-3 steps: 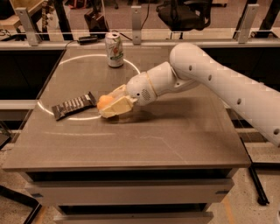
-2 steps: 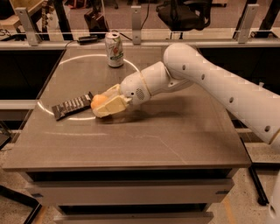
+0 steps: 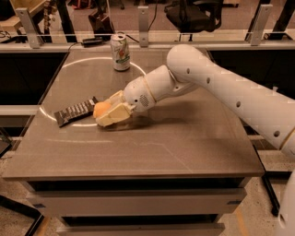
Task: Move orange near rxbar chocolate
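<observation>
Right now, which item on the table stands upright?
The can, near the far edge. The bar lies flat; the orange sits in the gripper, low beside the bar.

This looked like a robotics lab set up in office space: a grey work table [image 3: 184, 152] with drawers [image 3: 138, 203] stood on a speckled floor [image 3: 258, 209], with a white ring [image 3: 87, 59] marked on its top. A railed partition [image 3: 258, 23] and a black office chair [image 3: 193, 14] stood behind it. A white robot arm [image 3: 221, 87] reached across, its gripper [image 3: 108, 113] low over the table's left side, releasing the orange [image 3: 101, 109].
</observation>
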